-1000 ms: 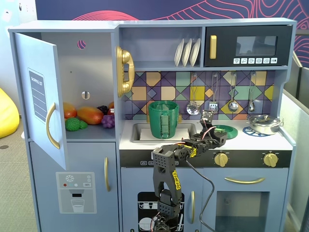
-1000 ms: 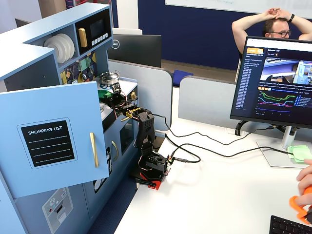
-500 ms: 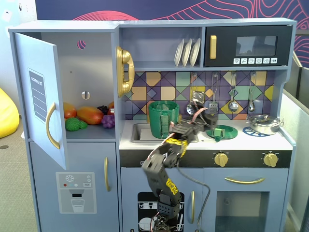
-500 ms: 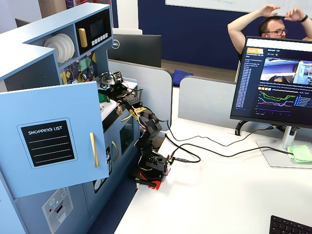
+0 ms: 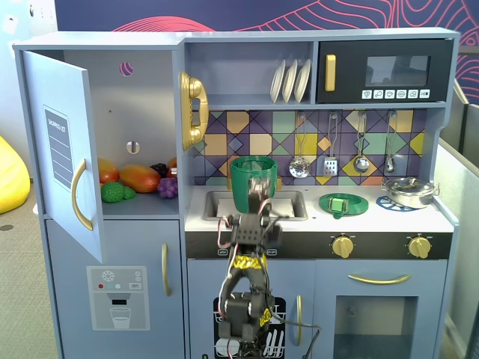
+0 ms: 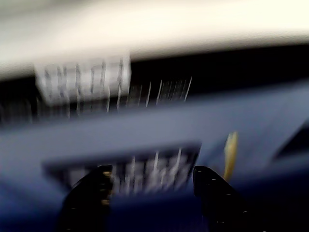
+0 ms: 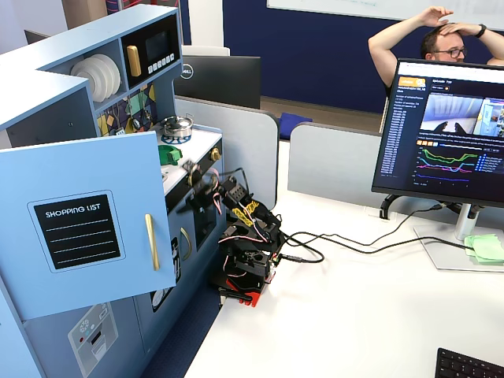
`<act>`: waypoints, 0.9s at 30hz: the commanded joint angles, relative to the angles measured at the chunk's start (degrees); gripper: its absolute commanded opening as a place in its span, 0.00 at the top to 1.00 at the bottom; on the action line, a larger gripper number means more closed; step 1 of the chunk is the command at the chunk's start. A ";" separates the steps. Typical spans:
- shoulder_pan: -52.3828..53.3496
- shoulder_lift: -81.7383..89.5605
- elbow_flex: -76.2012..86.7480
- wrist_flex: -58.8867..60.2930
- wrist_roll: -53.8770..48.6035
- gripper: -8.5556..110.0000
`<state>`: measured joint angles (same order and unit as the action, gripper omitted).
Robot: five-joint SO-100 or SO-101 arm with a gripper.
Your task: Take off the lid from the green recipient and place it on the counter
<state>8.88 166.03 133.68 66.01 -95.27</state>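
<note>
The lid (image 5: 343,203) is seen on the counter (image 5: 374,218), at 3 o'clock from the pot (image 5: 253,184). The gripper (image 6: 149,180) is spread, empty.

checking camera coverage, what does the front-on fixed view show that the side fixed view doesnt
Only the front-on fixed view shows the tall dark-green plastic pot standing open in the sink recess, the toy fruit in the open cupboard, and the hanging utensils.

Only the side fixed view shows the desk, the computer monitor and a seated person.

Both show the small flat round green lid lying on the light grey-white counter, the silver metal pan, the white plates and the folded arm.
</note>
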 commanded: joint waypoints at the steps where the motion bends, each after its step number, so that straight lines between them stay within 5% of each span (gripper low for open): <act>1: -2.29 5.36 13.97 -2.46 -2.11 0.90; 9: -6.77 8.44 34.63 -12.66 4.31 0.93; 17: -9.14 14.06 37.97 2.20 13.89 0.93; 27: -8.00 16.08 38.06 18.46 11.25 0.92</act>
<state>0.35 182.20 171.91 76.03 -82.53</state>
